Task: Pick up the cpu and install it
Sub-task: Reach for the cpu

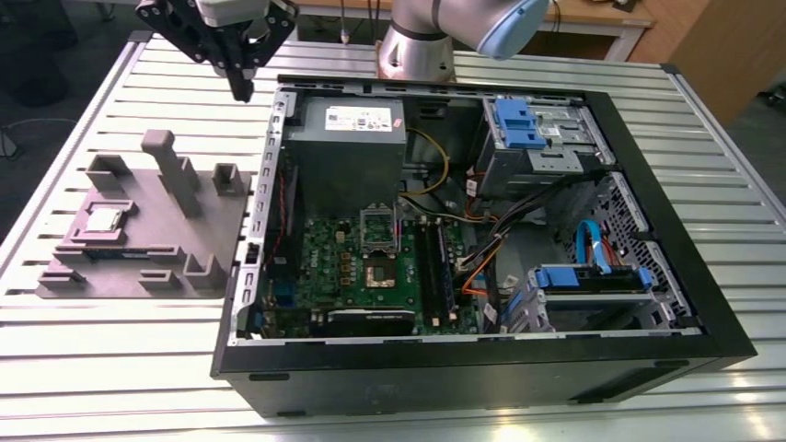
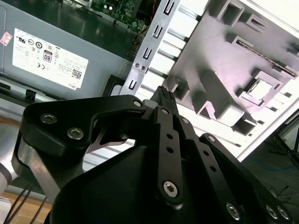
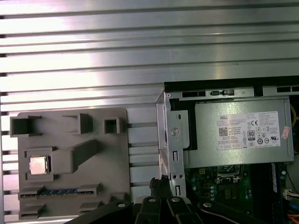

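1. The arm's gripper (image 1: 242, 85) hangs in the upper left of the exterior frame. It is above the slatted table (image 1: 147, 368), just outside a corner of the open computer case (image 1: 491, 368) and near the grey power supply (image 1: 350, 138). Its fingers meet at the tips, with nothing between them.
2. The cpu (image 1: 102, 219) lies flat, shiny face up, in a recess of the grey holder tray (image 1: 221, 230) at the exterior view's left. Nothing is touching it. In both wrist views the chip sits square in its pocket, as in the first wrist view's cpu (image 3: 38, 164).
3. From the claw, the chip lies lower in the exterior frame and further left, well apart, with the tray's upright posts between them. The chip is square and has no long axis, and its edges run parallel to the tray's edges.
4. The socket (image 1: 375, 269) on the motherboard (image 1: 322, 262), lower centre of the exterior frame, appears to be open and unfilled, though it is too small to be sure.
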### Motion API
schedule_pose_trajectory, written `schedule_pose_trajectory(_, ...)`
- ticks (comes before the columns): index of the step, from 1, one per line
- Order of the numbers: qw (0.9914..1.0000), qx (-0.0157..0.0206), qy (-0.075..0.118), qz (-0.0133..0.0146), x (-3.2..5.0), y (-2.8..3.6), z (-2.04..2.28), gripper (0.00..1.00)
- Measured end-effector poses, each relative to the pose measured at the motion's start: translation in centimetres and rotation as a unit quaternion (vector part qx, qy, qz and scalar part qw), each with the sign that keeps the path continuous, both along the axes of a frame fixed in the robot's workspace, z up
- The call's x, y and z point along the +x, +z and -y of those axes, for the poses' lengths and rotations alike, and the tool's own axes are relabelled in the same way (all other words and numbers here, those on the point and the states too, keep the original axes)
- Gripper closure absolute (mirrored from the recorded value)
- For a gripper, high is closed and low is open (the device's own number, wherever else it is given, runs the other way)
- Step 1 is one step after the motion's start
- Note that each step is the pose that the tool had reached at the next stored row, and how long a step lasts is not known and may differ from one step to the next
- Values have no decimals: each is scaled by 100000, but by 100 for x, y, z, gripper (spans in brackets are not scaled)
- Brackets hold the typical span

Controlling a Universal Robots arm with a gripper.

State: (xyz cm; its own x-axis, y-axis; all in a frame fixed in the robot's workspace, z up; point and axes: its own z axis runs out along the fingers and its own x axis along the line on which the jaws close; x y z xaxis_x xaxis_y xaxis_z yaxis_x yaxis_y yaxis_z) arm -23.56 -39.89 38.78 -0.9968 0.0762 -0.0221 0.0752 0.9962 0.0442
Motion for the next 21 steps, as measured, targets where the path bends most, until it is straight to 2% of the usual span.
schedule_pose_trajectory(21, 100000, -1, 1, -1, -53, 0, 0, 90)
